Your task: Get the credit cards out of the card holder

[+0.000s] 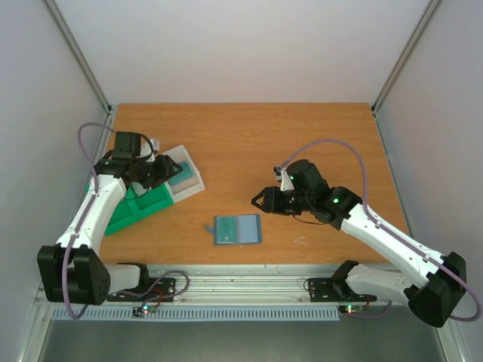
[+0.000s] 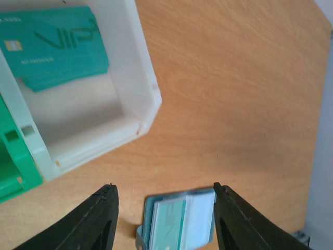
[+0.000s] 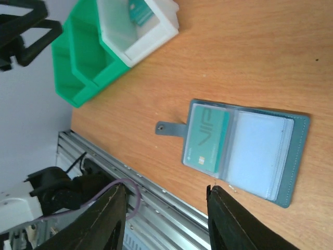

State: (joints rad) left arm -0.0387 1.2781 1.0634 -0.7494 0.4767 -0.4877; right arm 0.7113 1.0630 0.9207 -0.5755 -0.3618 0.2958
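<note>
Emptying the card holder [image 1: 236, 230]: two or more teal cards [image 2: 52, 47] out, at least one more to go.

We judge the job partly done. Those glossy plastic cards, the top one printed VIP with a chip near one corner, lie in the whitish tray [image 2: 147, 78], a thin-walled translucent box set against the green tray [image 3: 78, 57] of hard moulded compartments. The slate-blue holder lies open and flat on the wood-grain bench [image 1: 302, 143], near the front edge between the arms, its snap tab [image 3: 169, 128] sticking out. Another teal card [image 3: 206, 138] sits under a clear sleeve on one side; we cannot tell whether the pale sleeves opposite hold anything. The left tool [image 2: 164, 219] hangs by the trays and the right tool [image 3: 166, 219] near the holder, apart from it. Both stand part-way wide, with nothing between their matte black fingers.
</note>
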